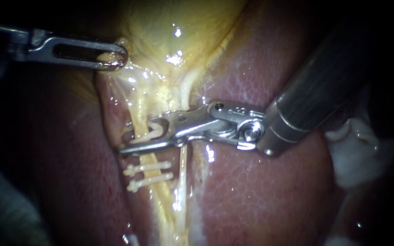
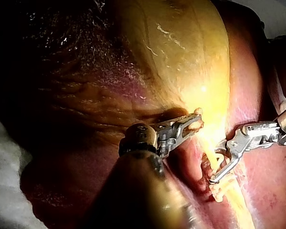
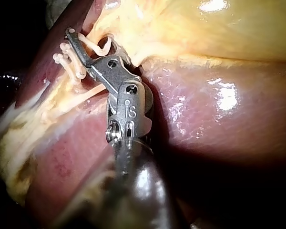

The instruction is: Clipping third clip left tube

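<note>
My right instrument [image 1: 137,134] comes in from the upper right, its jaws set apart around the left tube [image 1: 135,114]. An open white clip [image 1: 157,131] sits between both jaws and straddles the tube. Just below on the same tube are two closed white clips [image 1: 147,168] [image 1: 150,180]. The thin pale right tube [image 1: 183,168] runs down beside them. My left instrument [image 1: 112,58] at the upper left is shut on yellow gallbladder [image 1: 160,36] tissue and holds it up. The right wrist view shows the clip [image 3: 97,47] in the jaws, with the two clips [image 3: 62,58] beside them.
Reddish liver [image 1: 261,191] lies on both sides of the tubes. White gauze [image 1: 356,155] sits at the far right beside the right instrument's shaft. In the left wrist view the left instrument [image 2: 193,124] grips yellow tissue a short way from the right instrument [image 2: 219,162].
</note>
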`<state>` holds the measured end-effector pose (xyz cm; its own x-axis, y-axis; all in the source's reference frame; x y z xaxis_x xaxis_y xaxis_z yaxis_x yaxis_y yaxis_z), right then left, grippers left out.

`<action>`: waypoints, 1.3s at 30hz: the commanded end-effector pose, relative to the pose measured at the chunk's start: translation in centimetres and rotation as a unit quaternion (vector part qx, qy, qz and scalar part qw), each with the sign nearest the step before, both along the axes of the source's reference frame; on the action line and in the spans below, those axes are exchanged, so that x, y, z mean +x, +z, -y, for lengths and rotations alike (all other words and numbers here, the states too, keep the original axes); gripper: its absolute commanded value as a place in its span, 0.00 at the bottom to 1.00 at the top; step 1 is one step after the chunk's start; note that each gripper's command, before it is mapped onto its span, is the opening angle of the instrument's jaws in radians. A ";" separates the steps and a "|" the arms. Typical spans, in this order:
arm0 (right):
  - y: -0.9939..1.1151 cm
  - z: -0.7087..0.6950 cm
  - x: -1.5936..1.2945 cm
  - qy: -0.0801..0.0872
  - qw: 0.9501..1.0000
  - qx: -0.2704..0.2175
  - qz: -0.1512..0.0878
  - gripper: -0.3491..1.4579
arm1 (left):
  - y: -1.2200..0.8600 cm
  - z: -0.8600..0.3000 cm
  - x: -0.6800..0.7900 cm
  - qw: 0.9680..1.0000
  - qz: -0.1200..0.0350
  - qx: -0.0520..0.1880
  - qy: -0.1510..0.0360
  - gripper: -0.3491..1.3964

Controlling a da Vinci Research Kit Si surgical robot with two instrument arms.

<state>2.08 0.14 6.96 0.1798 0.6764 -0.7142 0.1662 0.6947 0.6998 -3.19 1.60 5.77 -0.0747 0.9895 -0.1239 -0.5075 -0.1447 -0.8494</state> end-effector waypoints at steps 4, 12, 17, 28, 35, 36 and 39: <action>-0.02 -0.01 0.00 0.004 1.000 0.002 -0.006 0.46 | 0.00 0.00 0.00 1.000 0.000 0.000 0.000 0.00; -0.12 0.04 -0.01 -0.014 0.999 0.011 -0.044 0.47 | 0.00 0.00 0.00 1.000 0.000 0.000 0.000 0.00; -0.23 0.07 0.01 -0.024 0.996 0.026 -0.077 0.47 | 0.00 0.00 0.00 1.000 0.000 0.000 0.000 0.00; -0.37 0.07 0.03 -0.045 0.989 0.065 -0.125 0.47 | 0.00 0.00 0.00 1.000 0.000 0.000 0.000 0.00; -0.50 -0.03 -0.03 -0.046 0.983 0.096 -0.149 0.47 | 0.00 0.00 0.00 1.000 0.000 0.000 0.000 0.00; -0.52 -0.05 -0.04 -0.045 0.982 0.100 -0.151 0.46 | 0.00 0.00 0.00 1.000 0.000 0.000 0.000 0.00; -0.60 -0.13 -0.07 -0.037 0.980 0.120 -0.156 0.46 | 0.00 0.00 0.00 1.000 0.000 0.000 0.000 0.00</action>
